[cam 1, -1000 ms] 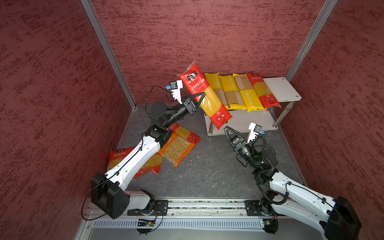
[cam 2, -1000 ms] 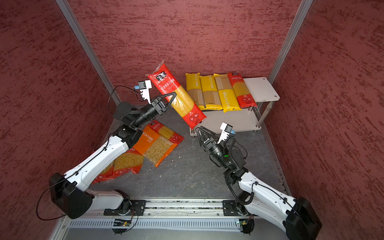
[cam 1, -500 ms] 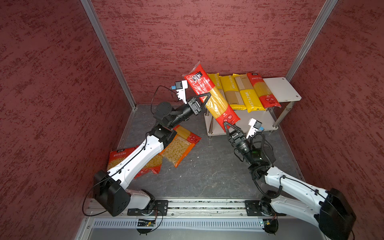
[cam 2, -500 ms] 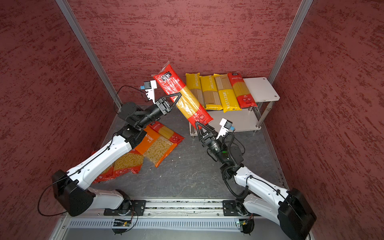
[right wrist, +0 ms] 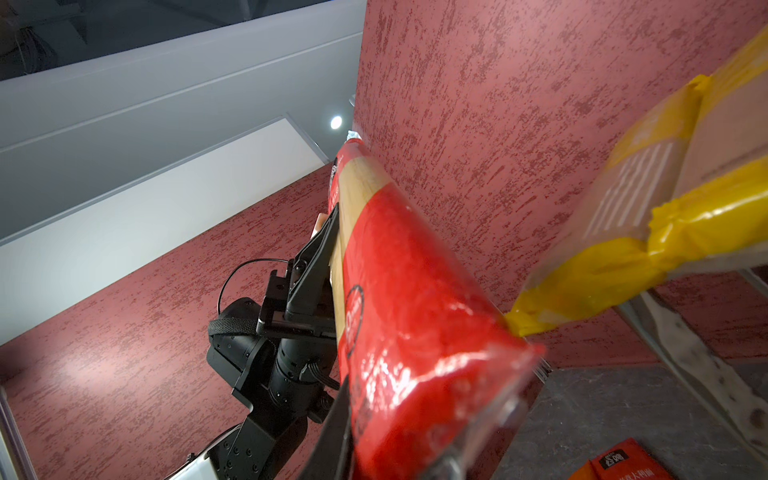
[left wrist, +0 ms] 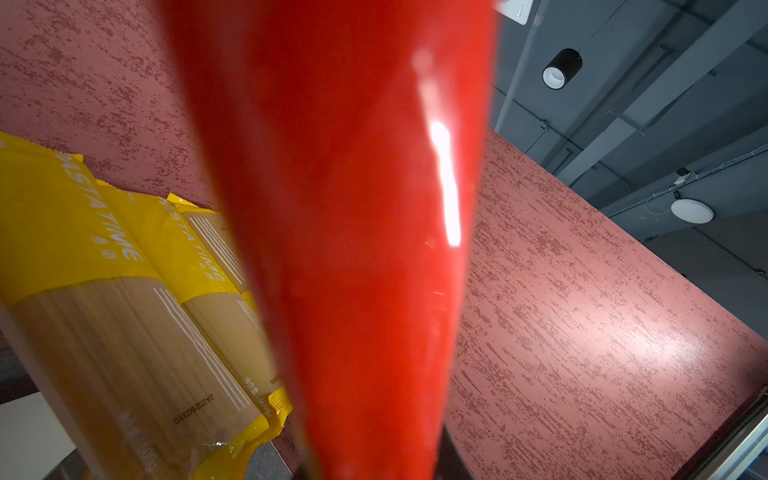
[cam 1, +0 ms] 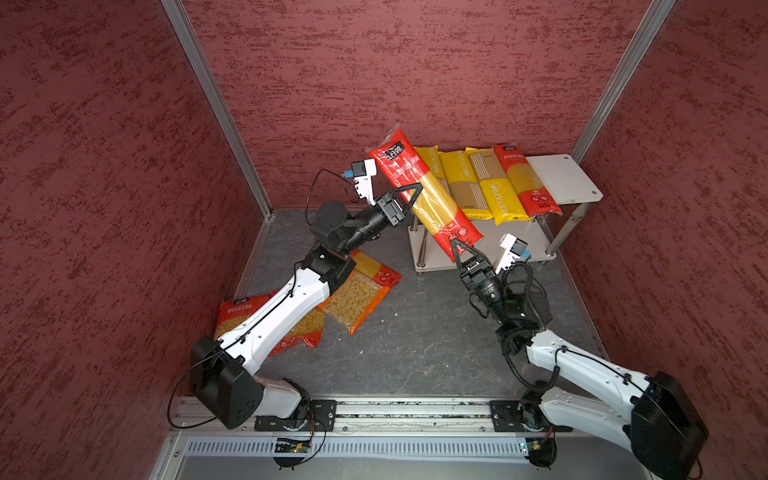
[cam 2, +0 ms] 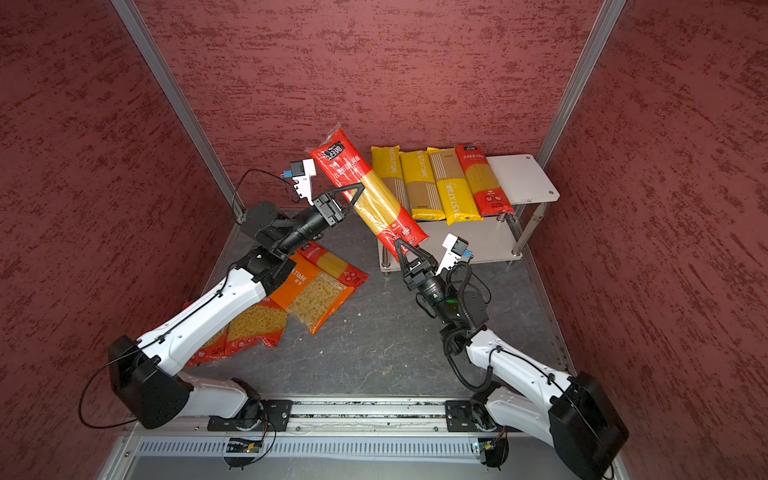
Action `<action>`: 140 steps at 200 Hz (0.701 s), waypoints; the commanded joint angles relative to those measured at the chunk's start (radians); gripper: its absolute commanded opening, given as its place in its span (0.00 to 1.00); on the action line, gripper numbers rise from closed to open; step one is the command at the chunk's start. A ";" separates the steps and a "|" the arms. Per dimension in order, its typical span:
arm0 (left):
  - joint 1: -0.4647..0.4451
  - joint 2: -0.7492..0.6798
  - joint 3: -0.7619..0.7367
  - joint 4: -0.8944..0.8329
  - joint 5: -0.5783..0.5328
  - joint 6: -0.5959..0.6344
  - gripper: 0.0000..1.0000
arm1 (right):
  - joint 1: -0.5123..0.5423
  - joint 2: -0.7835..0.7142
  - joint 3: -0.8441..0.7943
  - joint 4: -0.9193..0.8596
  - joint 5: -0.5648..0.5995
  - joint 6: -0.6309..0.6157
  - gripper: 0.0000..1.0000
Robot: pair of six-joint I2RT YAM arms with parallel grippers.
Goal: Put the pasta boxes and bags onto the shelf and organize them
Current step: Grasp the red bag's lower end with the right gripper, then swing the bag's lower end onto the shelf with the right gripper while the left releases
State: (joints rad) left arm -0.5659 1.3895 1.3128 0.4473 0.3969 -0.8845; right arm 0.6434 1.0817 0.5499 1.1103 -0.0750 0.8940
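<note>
two-arm carry: long red plastic spaghetti pack, tilted in the air at the left end of the small white two-tier shelf

your left gripper clamps the pack at mid-length and your right gripper pinches its lower end, likely so it cannot swing while you line it up beside the yellow spaghetti packs lying on the shelf's top.
</note>
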 commanded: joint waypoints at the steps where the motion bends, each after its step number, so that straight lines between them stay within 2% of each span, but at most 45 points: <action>1: -0.005 -0.012 0.069 0.080 -0.001 0.013 0.38 | -0.023 0.000 0.057 0.062 0.012 0.018 0.08; 27: -0.003 -0.008 0.070 0.070 0.001 0.008 0.52 | -0.057 0.001 0.084 0.063 0.020 0.023 0.04; 53: -0.001 -0.015 0.061 0.053 -0.006 0.014 0.60 | -0.110 0.001 0.118 0.056 0.016 0.040 0.00; 100: 0.001 -0.013 0.048 -0.007 -0.029 0.020 0.70 | -0.223 0.007 0.218 0.030 -0.041 0.054 0.00; 140: 0.001 0.002 0.051 -0.008 -0.029 0.021 0.73 | -0.310 0.018 0.274 0.043 -0.068 0.095 0.00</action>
State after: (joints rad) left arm -0.5652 1.3895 1.3411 0.4202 0.3649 -0.8822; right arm 0.3775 1.1152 0.7383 1.0019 -0.1581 0.9432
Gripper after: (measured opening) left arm 0.728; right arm 0.160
